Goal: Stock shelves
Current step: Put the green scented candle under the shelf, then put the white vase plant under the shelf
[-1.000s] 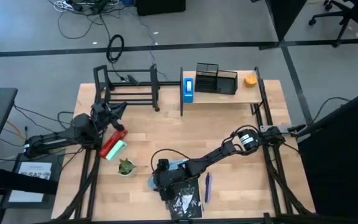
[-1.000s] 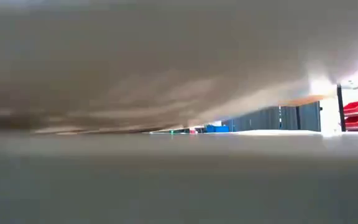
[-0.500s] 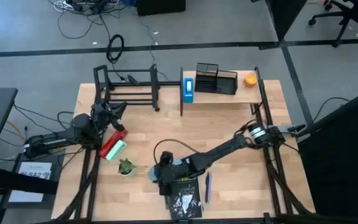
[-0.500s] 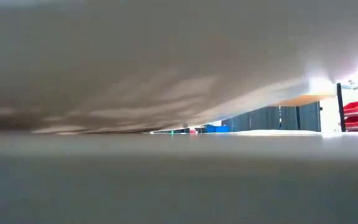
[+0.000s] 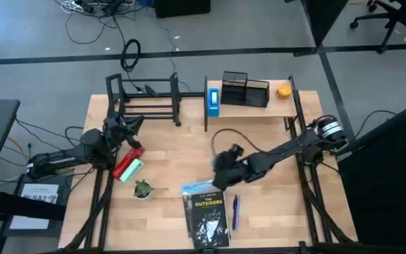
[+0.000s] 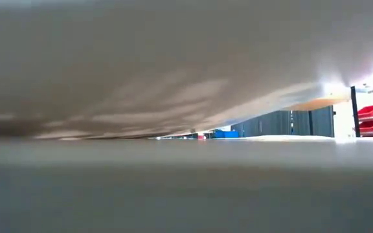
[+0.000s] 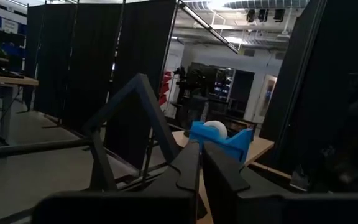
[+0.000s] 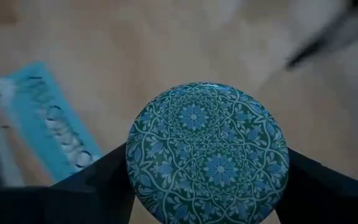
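Your right end effector (image 8: 207,186) is clamped on a round teal disc with a floral pattern (image 8: 207,151), held clear above the wooden worktop (image 5: 189,159) near its middle, likely so it can travel over the bare worktop toward the light wood-board shelf with black uprights (image 5: 249,106) at the far edge. The open black metal-tube rack (image 5: 143,99) stands beside that shelf. Your left end effector (image 7: 201,163) waits near the rack, its fingers nearly together and holding nothing.

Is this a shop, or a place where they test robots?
Probably a robot test lab, not a shop. Black curtains screen off the room, cables lie loose on the floor, and two small shelves, a black rack and a wood shelf, stand on one table.
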Available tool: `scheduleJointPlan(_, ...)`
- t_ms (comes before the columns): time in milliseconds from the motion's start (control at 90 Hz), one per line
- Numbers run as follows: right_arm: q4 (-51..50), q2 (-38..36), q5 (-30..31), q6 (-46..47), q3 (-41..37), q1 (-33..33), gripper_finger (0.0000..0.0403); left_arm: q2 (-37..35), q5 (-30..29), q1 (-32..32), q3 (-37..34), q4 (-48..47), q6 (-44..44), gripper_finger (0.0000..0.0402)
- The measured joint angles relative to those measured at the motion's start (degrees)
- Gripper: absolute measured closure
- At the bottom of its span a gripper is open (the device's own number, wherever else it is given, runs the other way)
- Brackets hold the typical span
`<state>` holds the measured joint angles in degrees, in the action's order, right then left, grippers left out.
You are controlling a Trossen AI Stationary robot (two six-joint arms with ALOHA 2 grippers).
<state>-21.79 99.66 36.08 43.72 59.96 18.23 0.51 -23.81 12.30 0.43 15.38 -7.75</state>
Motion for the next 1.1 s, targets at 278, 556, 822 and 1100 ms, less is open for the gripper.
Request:
scheduleJointPlan(278, 15.2, 5.2, 7.6, 13.9, -7.4, -10.4, 0.0144, 0.0, 0.0, 0.0, 0.0, -0.1, 0.0, 0.0401)
scheduleJointPlan(556, 20.2, 11.8, 7.7, 7.7, -4.5, -20.9, 0.0144, 0.0, 0.0, 0.0, 0.0, -0.1, 0.0, 0.0401)
scheduleJointPlan(822, 25.6, 11.8, 7.6, 3.5, -4.5, -25.3, 0.0078, 0.0, 0.0, 0.0, 0.0, 0.0, 0.0, 0.0401)
scheduleJointPlan(1100, 26.1, 11.7, 9.4, 2.0, -4.5, -24.6, 0.0019, 0.0, 0.0, 0.0, 0.0, 0.0, 0.0, 0.0401)
